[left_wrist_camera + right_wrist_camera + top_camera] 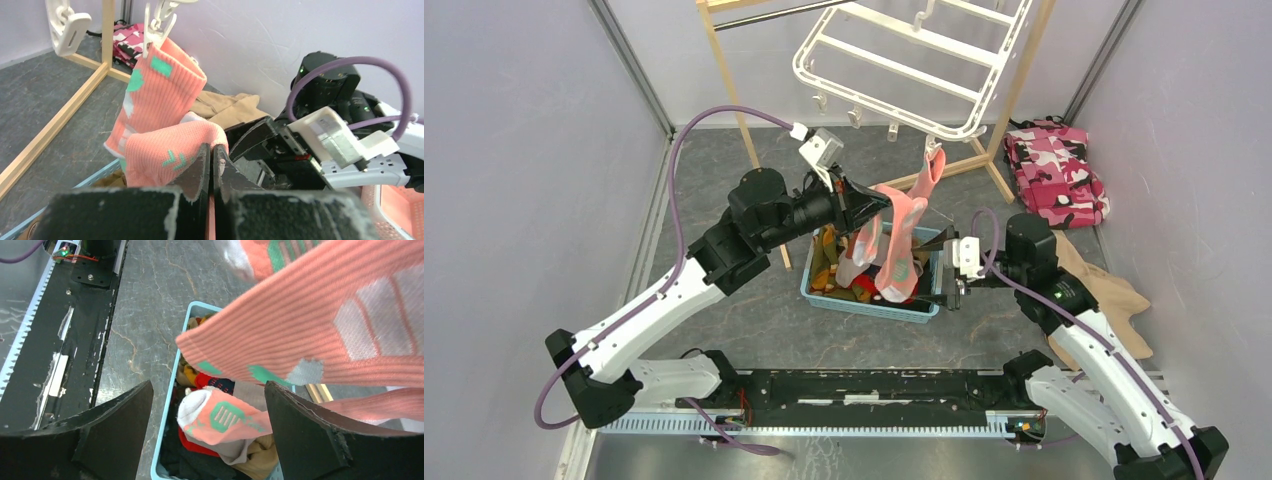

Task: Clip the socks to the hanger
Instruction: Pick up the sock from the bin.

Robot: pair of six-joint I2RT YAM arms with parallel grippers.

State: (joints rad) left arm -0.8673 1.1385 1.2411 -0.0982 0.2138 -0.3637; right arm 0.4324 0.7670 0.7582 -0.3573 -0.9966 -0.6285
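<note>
On a grey table (764, 320), a pink sock (170, 150) is pinched by the left claw (211, 155). A second sock (160, 95) is hung from a clip (160, 17) on the hanger (884, 103). The right claw (209, 390) is spread.

A sock (921, 195) hangs from the hanger (904, 60) over the basket (874, 305), between left hand (886, 203) and right hand (946, 278).

— What do we see under our right gripper (209, 390)?
— A blue basket (167, 430) with a pile of socks (197, 445). A pink sock (325, 335) stretches across above it. Our fingers (115, 435) are wide apart, holding nothing.
</note>
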